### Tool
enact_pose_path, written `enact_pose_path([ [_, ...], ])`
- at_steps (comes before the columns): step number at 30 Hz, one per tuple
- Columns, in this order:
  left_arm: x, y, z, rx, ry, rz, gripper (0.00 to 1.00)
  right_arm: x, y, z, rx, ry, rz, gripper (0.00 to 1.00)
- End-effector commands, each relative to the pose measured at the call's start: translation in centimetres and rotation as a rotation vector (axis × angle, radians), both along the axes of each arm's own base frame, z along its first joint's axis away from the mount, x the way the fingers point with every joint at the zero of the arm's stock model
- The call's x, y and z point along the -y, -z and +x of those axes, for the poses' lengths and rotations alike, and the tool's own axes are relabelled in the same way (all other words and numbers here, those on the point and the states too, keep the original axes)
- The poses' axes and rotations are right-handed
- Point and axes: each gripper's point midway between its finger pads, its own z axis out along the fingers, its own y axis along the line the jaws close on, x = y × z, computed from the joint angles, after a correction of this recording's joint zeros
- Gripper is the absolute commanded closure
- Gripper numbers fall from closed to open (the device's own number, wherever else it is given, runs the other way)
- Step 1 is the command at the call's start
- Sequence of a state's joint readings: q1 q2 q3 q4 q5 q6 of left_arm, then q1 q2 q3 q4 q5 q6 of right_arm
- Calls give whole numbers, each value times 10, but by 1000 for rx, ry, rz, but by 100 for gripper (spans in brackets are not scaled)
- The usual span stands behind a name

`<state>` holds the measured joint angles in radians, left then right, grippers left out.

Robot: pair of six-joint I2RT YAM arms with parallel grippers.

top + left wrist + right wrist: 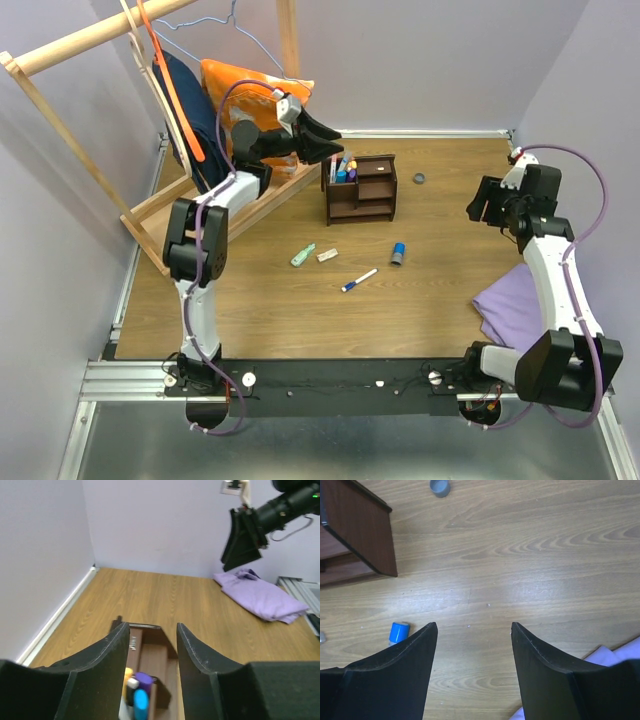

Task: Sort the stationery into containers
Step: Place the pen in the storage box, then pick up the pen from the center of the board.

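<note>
The dark brown organizer [362, 190] stands at mid table, with several pens [343, 168] upright in its left compartment. My left gripper [325, 140] hovers just above those pens. In the left wrist view this gripper [152, 627] is open, and purple [144, 681], blue [141, 702] and yellow [127, 674] caps sit below its fingers, none gripped. On the table lie a pale green eraser [303, 255], a beige piece [327, 255], a white pen with a blue cap [358, 280] and a short blue-capped marker [398, 253] [398, 631]. My right gripper [487, 205] [474, 625] hangs open and empty over bare wood.
A pale wooden clothes rack [60, 50] with orange and navy items fills the back left. A folded purple cloth [515, 305] [260, 595] lies by the right arm. A small grey ring [419, 179] [440, 487] sits right of the organizer [365, 535].
</note>
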<state>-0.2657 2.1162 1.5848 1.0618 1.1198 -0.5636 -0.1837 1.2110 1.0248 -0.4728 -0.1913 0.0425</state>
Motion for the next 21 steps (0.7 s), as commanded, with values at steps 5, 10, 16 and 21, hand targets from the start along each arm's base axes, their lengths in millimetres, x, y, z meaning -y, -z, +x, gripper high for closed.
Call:
enact_pose_path([
  [5, 11, 56, -123, -243, 123, 203, 49, -16, 0, -27, 13, -8, 84, 30],
  [10, 6, 140, -182, -161, 40, 675, 48, -18, 4, -34, 25, 0, 97, 30],
  [16, 1, 177, -220, -260, 45, 929, 48, -28, 12, -45, 47, -31, 121, 30],
  [21, -16, 201, -242, -270, 122, 997, 48, -59, 6, -62, 71, -312, 102, 30],
])
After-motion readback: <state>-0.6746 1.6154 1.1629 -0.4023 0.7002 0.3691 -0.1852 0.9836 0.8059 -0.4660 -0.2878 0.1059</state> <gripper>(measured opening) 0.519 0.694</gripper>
